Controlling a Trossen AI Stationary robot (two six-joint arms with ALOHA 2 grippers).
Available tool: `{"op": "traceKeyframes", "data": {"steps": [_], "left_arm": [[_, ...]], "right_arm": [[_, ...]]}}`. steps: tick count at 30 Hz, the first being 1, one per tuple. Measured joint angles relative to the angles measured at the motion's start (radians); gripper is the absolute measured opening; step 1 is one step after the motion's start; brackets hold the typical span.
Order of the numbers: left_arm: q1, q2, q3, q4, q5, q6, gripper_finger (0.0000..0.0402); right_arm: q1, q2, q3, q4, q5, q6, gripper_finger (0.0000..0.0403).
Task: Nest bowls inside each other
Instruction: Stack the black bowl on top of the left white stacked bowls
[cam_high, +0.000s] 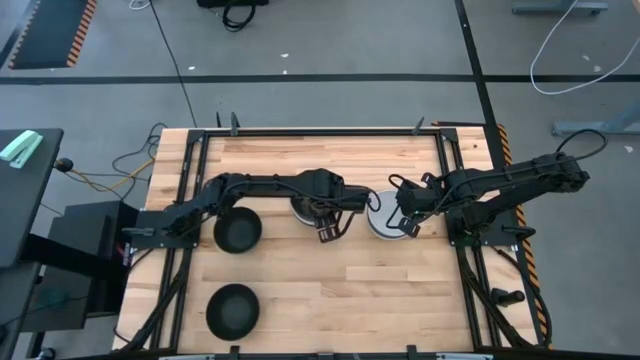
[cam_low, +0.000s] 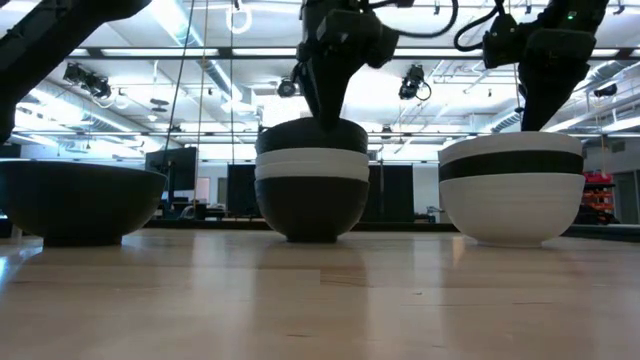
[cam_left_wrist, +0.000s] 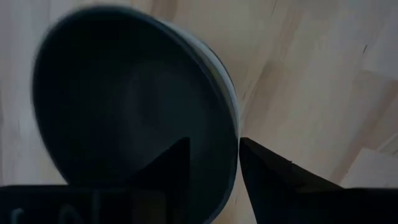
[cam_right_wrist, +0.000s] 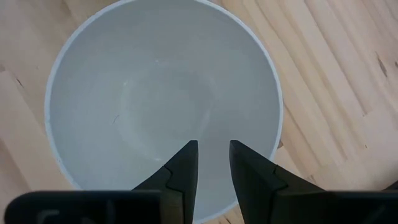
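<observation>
Wooden table (cam_high: 330, 300), pale planks, dark frame rails along sides. Two nested stacks mid-table, side by side and apart. Middle stack (cam_low: 311, 180): black bowl at bottom, white next, black on top, seen level from low view; top bowl's dark inside filling left wrist view (cam_left_wrist: 124, 106). Right-hand stack (cam_low: 512, 188): white at bottom, black band between, white on top; its white interior open to right wrist view (cam_right_wrist: 161, 99). Two single black bowls on table's left part: one near left arm (cam_high: 237, 232), one toward near edge (cam_high: 232, 310), well apart from each other and from stacks. Left gripper (cam_high: 330, 232) over near rim of middle stack, fingers (cam_left_wrist: 264, 171) apart, straddling rim of top black bowl, one inside and one outside, not clamped. Right gripper (cam_high: 405, 226) above right-hand stack, fingers (cam_right_wrist: 249, 171) parted by a narrow gap over white interior, holding nothing.
</observation>
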Motion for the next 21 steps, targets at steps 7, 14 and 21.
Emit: {"op": "traceKeyframes", "data": {"steps": [7,14,21], "left_arm": [[-0.002,-0.002,0.0,-0.022,-0.001,-0.003,0.0125],[-0.014,-0.001,0.0,-0.019,-0.001,0.0,0.0067],[-0.024,0.001,-0.001,-0.016,0.002,0.002,0.0012]], "right_arm": [[0.0,0.0,0.0,0.001,0.008,-0.001,0.01],[0.0,0.0,0.0,0.001,0.009,-0.001,0.01],[0.0,0.0,0.0,0.001,0.009,-0.001,0.01]]}}
